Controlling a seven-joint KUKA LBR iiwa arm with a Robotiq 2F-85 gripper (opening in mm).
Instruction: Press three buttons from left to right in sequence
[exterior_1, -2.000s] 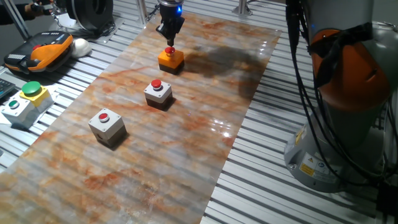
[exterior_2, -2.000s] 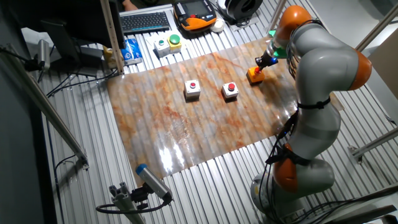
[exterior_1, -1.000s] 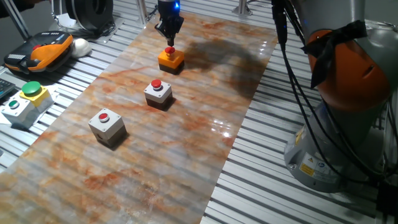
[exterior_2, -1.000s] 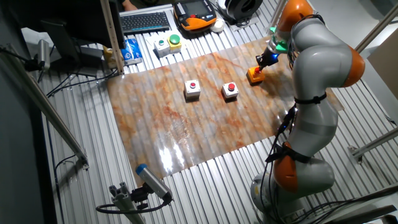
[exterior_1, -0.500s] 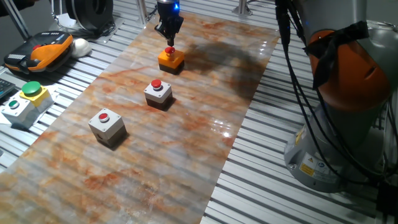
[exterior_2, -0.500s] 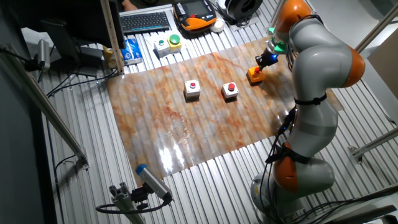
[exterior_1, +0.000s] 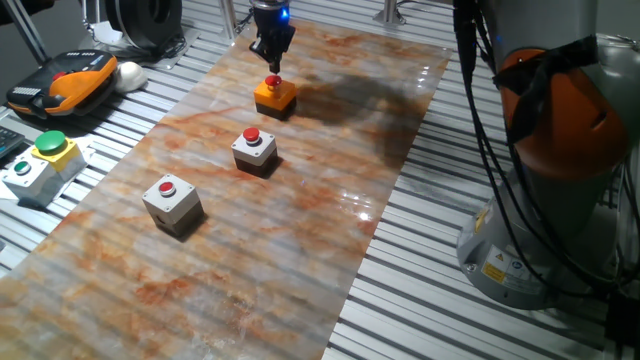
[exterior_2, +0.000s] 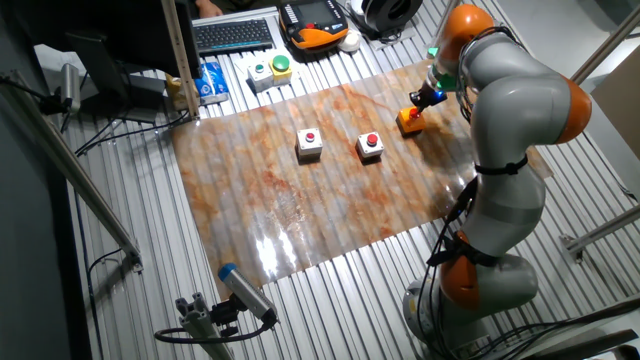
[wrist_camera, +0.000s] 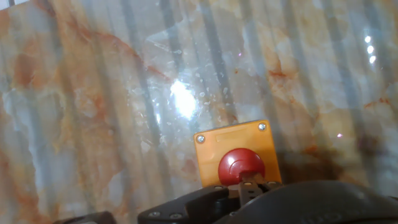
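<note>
Three boxes with red buttons stand in a row on the marbled mat: a grey-white box (exterior_1: 171, 201) (exterior_2: 309, 144), a second grey-white box (exterior_1: 254, 149) (exterior_2: 371, 146), and an orange box (exterior_1: 274, 94) (exterior_2: 410, 120) (wrist_camera: 236, 154). My gripper (exterior_1: 272, 66) (exterior_2: 420, 101) (wrist_camera: 249, 185) points straight down onto the orange box's red button (wrist_camera: 241, 166). In the hand view the fingertips sit together as one narrow tip at the button's near edge, so the gripper is shut and holds nothing.
A grey box with a green button and yellow top (exterior_1: 44, 153) (exterior_2: 273, 68) stands off the mat on the slatted table. An orange-black pendant (exterior_1: 68, 80) and a keyboard (exterior_2: 233, 34) lie nearby. The robot base (exterior_1: 545, 170) stands beside the mat's other long edge.
The gripper has stayed over the orange box's button. Only the arm's upper links have shifted slightly.
</note>
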